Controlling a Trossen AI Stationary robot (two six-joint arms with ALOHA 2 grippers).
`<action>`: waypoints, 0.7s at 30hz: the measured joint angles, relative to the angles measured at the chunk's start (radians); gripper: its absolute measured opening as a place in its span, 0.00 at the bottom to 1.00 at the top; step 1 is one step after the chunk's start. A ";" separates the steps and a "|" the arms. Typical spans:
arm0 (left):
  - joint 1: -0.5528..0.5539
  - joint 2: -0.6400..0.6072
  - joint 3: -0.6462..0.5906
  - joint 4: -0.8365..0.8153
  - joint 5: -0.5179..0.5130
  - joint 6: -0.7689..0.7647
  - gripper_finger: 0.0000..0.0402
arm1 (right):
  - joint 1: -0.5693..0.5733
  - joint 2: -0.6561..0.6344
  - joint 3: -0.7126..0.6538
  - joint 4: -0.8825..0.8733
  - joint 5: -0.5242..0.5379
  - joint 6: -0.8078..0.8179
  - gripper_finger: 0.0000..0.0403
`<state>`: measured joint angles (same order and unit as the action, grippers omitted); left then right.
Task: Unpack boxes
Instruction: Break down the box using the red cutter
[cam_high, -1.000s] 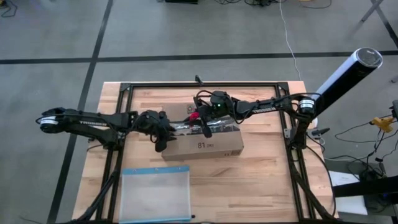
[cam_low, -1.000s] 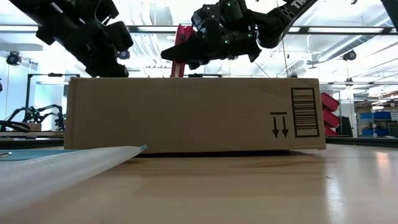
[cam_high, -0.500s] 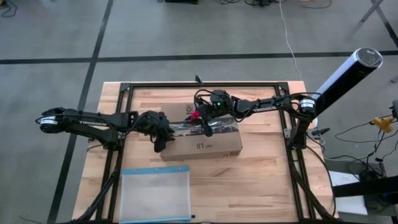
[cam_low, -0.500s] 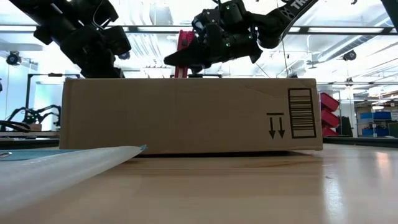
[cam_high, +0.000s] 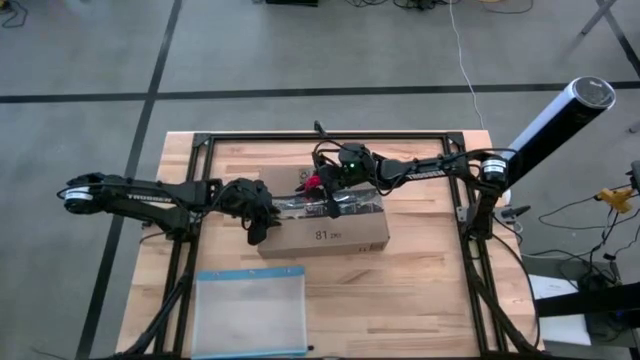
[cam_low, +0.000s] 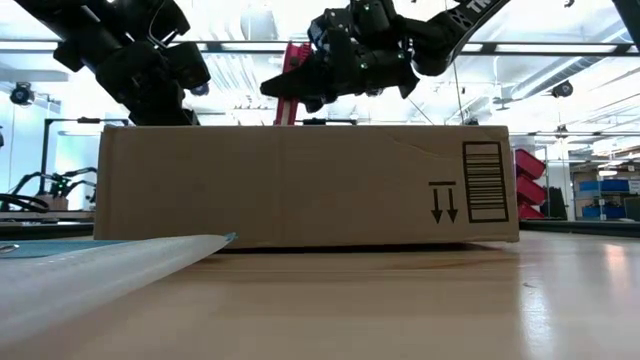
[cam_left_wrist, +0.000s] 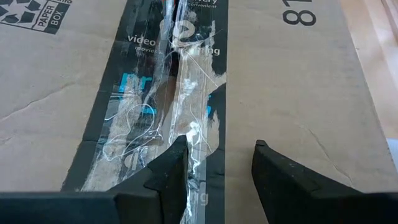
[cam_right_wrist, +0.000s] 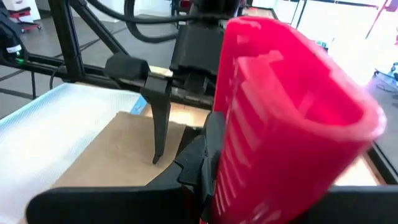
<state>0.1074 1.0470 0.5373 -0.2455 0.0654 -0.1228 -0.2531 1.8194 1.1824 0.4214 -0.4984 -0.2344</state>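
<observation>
We see a grey concrete floor (cam_high: 300, 50) around a pale wooden table (cam_high: 420, 290). A brown cardboard box (cam_high: 325, 235) lies near the table's centre, towards the far edge. A clear pouch (cam_high: 250, 310) sits at the near edge. Our left gripper (cam_high: 262, 222), fingers (cam_left_wrist: 171, 177) narrowly parted, rests on the taped seam. Our right gripper (cam_high: 328, 185) clasps a red tool (cam_right_wrist: 273, 112).

Clear pouch (cam_high: 249, 312), red tool (cam_low: 294, 72)
</observation>
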 joint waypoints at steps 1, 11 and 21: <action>0.000 0.000 0.000 0.000 0.000 0.000 0.39 | 0.002 0.000 0.004 -0.004 0.000 0.001 0.07; 0.000 0.000 0.000 -0.001 -0.003 0.000 0.39 | 0.006 0.000 0.003 -0.072 -0.003 0.006 0.07; 0.000 0.001 0.000 -0.001 -0.003 0.000 0.39 | 0.006 0.000 0.000 -0.083 0.001 0.014 0.07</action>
<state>0.1074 1.0477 0.5369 -0.2466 0.0624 -0.1223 -0.2466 1.8191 1.1828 0.3381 -0.4973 -0.2207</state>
